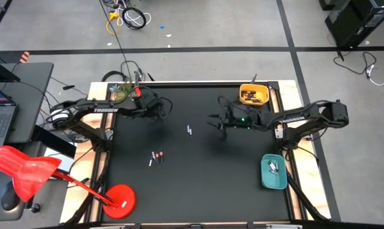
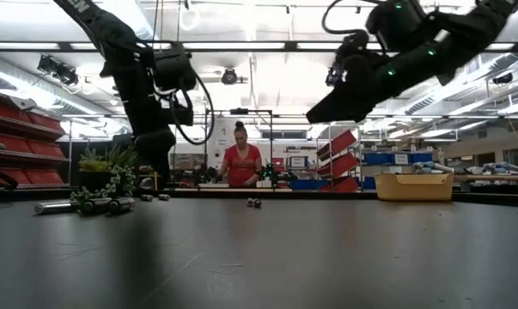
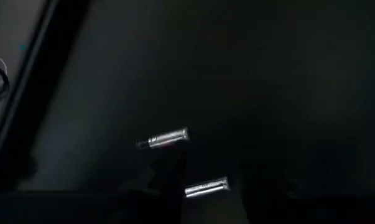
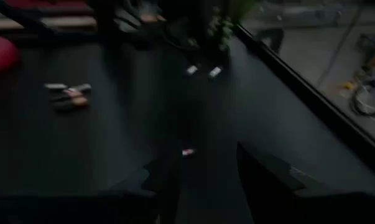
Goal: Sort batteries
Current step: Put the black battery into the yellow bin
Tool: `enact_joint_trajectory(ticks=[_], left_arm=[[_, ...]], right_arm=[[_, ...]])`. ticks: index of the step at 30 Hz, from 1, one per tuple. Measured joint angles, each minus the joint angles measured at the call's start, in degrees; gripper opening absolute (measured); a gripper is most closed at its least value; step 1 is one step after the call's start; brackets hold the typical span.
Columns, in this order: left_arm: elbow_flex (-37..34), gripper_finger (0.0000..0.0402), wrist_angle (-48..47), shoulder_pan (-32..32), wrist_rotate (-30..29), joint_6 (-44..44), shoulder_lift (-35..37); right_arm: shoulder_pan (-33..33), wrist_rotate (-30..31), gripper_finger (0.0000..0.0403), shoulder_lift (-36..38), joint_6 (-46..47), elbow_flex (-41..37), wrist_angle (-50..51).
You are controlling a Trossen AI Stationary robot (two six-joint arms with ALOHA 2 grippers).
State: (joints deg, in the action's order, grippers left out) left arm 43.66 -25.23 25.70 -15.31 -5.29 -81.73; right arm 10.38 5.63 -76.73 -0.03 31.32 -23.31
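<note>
— Batteries loose near the front of the worktop, two more at mid-table. Some already in the teal tray and the yellow tray.

— Mostly unsorted, then?

— Partly done, seemingly. Right pincer hanging above the middle, fingers parted, holding nothing. Left pincer farther back; cannot tell its grip. Plant at the far edge, clear of the work.

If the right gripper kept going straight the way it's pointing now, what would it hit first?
Probably the pair of batteries at mid-table. The right gripper, open, points toward them. In its wrist view, one small battery lies just ahead between its fingers. Depth is unclear, though.
</note>
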Motion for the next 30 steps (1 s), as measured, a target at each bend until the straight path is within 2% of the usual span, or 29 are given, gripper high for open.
enact_joint_trajectory(ticks=[5, 7, 10, 15, 20, 25, 30], left_arm=[[0.0, 0.0137, -3.7, -0.5, 2.1, 2.6, -0.3], [0.0, 0.0137, -5.8, -2.1, 5.3, 2.8, -0.1], [0.0, 0.0137, -7.8, -6.1, 11.1, 2.9, 0.0], [0.0, 0.0136, -11.0, -13.7, 17.0, 11.5, 0.0], [0.0, 0.0136, -14.0, -22.3, 17.6, 20.4, 0.0], [0.6, 0.0136, -12.5, -29.2, 17.2, 28.0, 0.4], [2.8, 0.0136, -8.3, -34.4, 13.3, 32.0, 0.5]], right_arm=[[-2.4, 0.4, 0.0161, 0.0, 2.7, -6.3, -9.5], [-2.8, 1.2, 0.0161, 0.0, 4.0, -8.6, -12.4], [-3.4, 3.2, 0.0159, 0.0, 5.6, -12.0, -17.2], [-4.4, 5.5, 0.0158, 0.0, 6.5, -15.7, -24.9], [-5.6, 7.4, 0.0154, 0.0, 5.5, -16.6, -28.3], [-5.4, 7.4, 0.0153, 0.0, 1.7, -16.6, -29.8], [-3.8, 7.0, 0.0152, 0.0, -2.1, -16.6, -34.0]])
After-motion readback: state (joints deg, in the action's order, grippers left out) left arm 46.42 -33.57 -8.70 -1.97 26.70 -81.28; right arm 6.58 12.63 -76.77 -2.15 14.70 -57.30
